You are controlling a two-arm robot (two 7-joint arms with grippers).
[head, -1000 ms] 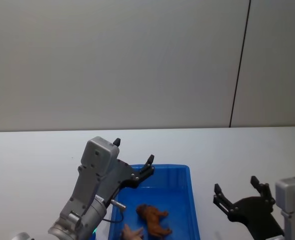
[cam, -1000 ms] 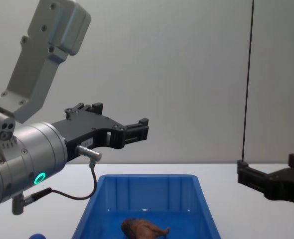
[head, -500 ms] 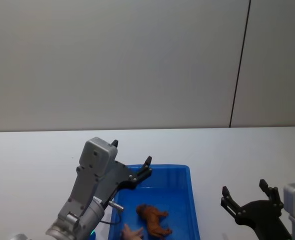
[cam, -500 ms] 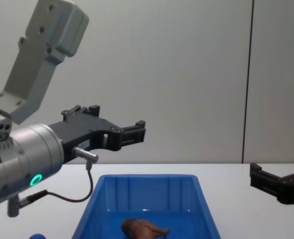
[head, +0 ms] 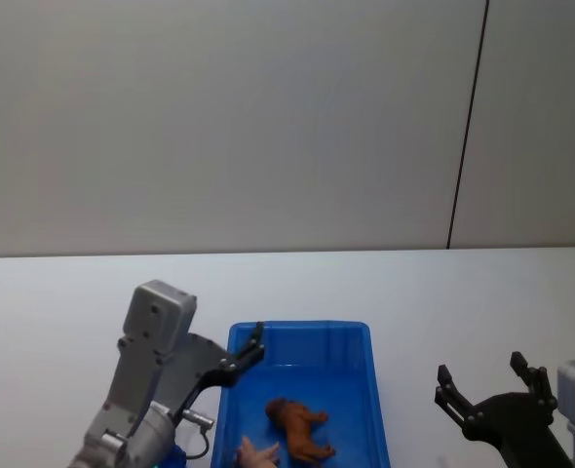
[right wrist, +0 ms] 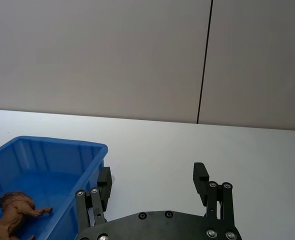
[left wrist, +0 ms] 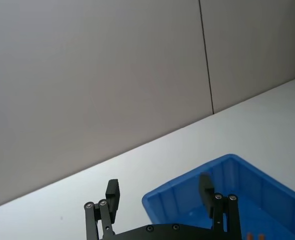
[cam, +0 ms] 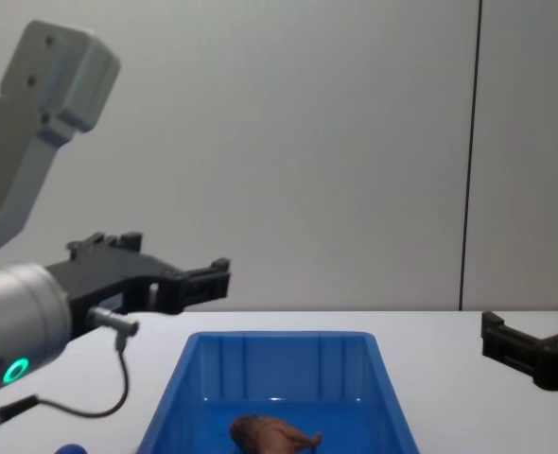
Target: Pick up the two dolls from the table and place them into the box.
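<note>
Retracted leftward off the blue box (head: pixel 302 329) holding the brown doll (head: pixel 297 429), the left gripper (left wrist: pixel 159 190), fingers spread, is the nearer arm to the blue doll (cam: pixel 68 448) below it on the table (head: pixel 463 292), while the right gripper (right wrist: pixel 152 175) idles right, fingers spread.

The head camera is looking down at the large bright-blue ribbed plastic bin (head: pixel 349 343) on the plain white surface (head: pixel 63 292); the chest camera is facing it lower, side-on. Wrist cameras are peering closely over the left claw (left wrist: pixel 159 192) and right claw (right wrist: pixel 152 177), sharing that bin.
</note>
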